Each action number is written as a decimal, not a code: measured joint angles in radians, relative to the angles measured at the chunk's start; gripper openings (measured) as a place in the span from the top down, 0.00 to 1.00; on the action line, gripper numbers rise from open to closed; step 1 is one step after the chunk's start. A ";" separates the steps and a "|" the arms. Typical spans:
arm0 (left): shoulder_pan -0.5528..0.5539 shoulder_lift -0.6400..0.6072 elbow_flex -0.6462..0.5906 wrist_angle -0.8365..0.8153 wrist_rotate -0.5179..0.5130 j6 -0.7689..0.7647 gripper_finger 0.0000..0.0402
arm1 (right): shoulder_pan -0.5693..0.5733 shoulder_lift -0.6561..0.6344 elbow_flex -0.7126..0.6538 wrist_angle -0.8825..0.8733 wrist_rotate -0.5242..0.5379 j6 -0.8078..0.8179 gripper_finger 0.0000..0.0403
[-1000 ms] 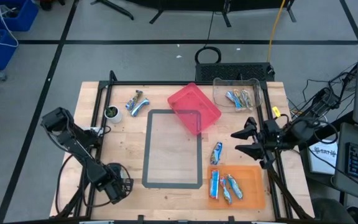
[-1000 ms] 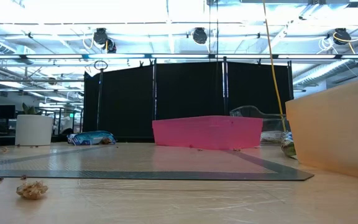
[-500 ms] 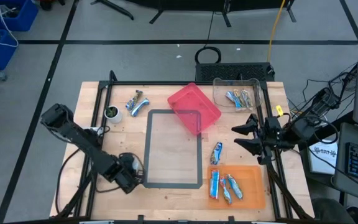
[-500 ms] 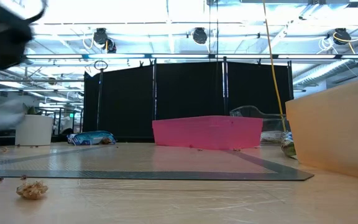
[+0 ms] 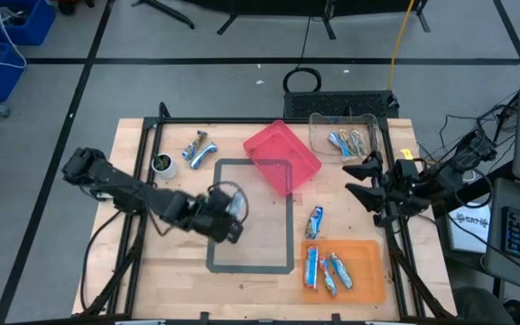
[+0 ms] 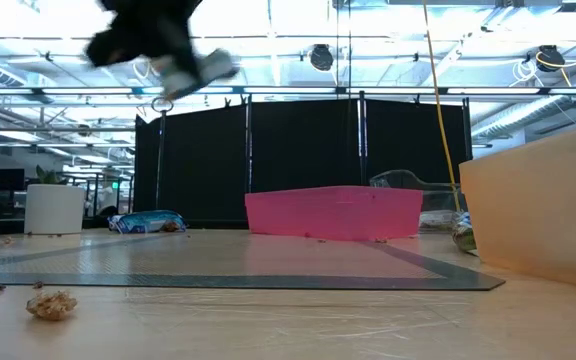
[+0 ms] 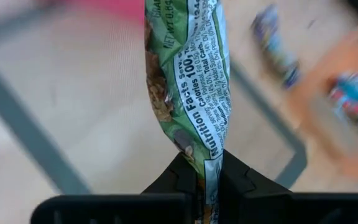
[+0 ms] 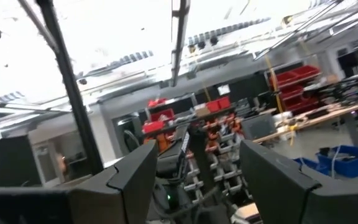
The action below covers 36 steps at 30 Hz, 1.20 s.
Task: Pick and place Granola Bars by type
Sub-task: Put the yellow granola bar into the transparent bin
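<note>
Left wrist view: green bar in the grip

The left gripper (image 7: 205, 163) is closed tight on a green-wrapped granola bar (image 7: 188, 81), above the grey-framed mat (image 5: 217, 262). The right gripper (image 5: 359, 179) stands with its fingers apart and empty, raised beside the table's right edge near the clear bin (image 5: 317, 132).

Three trays (image 5: 283, 155), one cup (image 5: 162, 163), two arms (image 5: 125, 190)

The left pincer (image 7: 205, 177) clamps a green granola bar (image 7: 188, 87) above the wooden table (image 7: 104, 124).
</note>
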 joint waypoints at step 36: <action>0.243 0.000 0.349 0.665 0.047 1.210 0.94 | -0.487 0.448 0.584 -0.535 -0.397 0.023 0.30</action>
